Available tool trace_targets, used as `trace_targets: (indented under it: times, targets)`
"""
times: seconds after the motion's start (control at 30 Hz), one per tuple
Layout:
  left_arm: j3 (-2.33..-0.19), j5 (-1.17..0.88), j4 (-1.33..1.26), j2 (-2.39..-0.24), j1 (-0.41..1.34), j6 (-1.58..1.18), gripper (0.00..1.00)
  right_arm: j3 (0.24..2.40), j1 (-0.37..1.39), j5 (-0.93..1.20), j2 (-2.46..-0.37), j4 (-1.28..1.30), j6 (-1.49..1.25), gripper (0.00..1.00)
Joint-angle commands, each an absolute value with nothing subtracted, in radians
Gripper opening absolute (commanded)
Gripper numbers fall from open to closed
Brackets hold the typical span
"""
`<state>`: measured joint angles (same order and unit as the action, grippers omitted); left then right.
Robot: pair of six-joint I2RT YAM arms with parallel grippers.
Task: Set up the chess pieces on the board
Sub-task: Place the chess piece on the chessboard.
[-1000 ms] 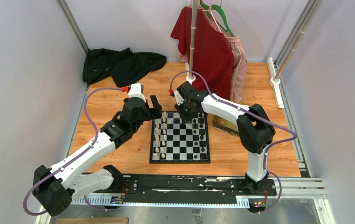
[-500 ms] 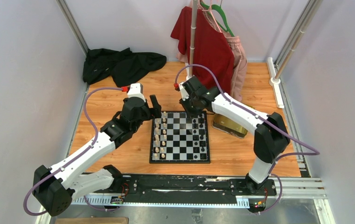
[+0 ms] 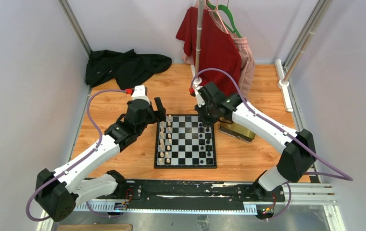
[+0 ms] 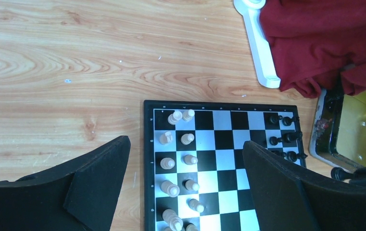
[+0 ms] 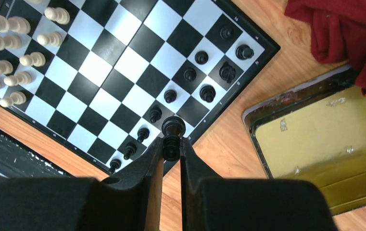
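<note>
The board (image 3: 186,144) lies flat on the wooden table between the arms. Cream-white chess pieces (image 3: 165,139) stand in its two left columns and black chess pieces (image 3: 208,140) in its right columns. My right gripper (image 5: 172,143) is shut on a black piece (image 5: 173,128), holding it above the board's (image 5: 118,82) right edge, near a row of black pieces (image 5: 190,74). From above, the right gripper (image 3: 206,118) hangs over the board's far right corner. My left gripper (image 4: 185,144) stands open with nothing in it, above the white pieces (image 4: 167,162) at the board's (image 4: 229,144) far left.
A shiny yellow-gold tray (image 3: 238,131) sits just right of the board, also in the right wrist view (image 5: 325,144). Behind it stand a white pole (image 3: 199,38) and a red garment (image 3: 214,45). A black cloth (image 3: 123,65) lies at the far left.
The right arm has swung to the right, carrying the black piece from over the board's far middle toward its far right corner. The left arm has not moved.
</note>
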<state>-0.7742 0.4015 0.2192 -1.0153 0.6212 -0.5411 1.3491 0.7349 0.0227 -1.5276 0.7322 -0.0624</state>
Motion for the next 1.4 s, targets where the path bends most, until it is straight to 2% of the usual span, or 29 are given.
trace_targets:
  times: [0.0,0.37,1.37]
  targets:
    - [-0.814,0.402,0.198,-1.029,0.61,-0.528,0.93,1.31,0.748,0.001,-1.486,0.79,-0.089,0.0]
    - [-0.809,0.374,0.202,-1.034,0.574,-0.536,0.93,1.237,0.744,-0.037,-1.468,0.793,-0.112,0.0]
    - [-0.77,0.358,0.202,-1.017,0.538,-0.538,0.93,1.17,0.726,-0.034,-1.579,0.688,-0.115,0.0]
